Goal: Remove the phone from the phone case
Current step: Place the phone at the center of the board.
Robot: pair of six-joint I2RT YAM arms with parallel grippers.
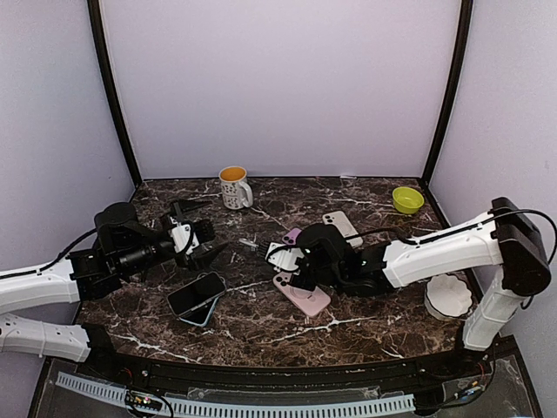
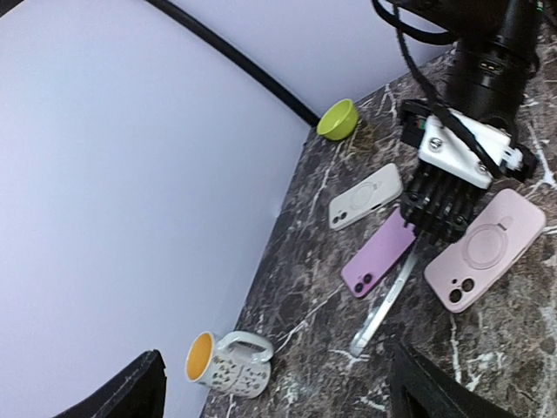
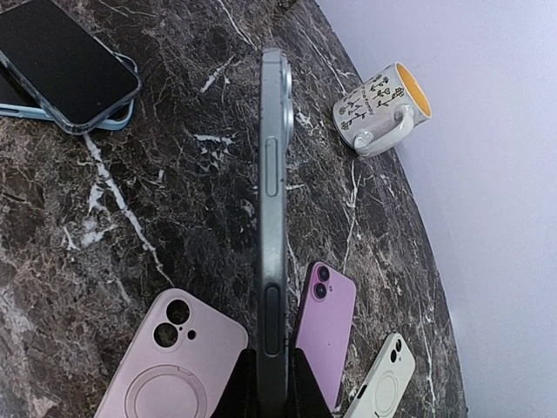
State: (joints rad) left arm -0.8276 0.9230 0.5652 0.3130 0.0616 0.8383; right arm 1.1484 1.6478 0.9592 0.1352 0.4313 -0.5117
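Pinching the phone [image 3: 272, 200] edge-on in my right hand [image 3: 271, 364], left hand [image 1: 198, 233] spread, I'm worrying that skinny grip's letting it pivot and drop.

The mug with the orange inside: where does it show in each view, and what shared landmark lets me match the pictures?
Top external: the mug stands at the back of the table, left of centre.
Left wrist: the mug is at the bottom left, near the wall.
Right wrist: the mug is at the upper right, near the wall.
Shared landmark: the pink case, lying flat beside a purple phone.
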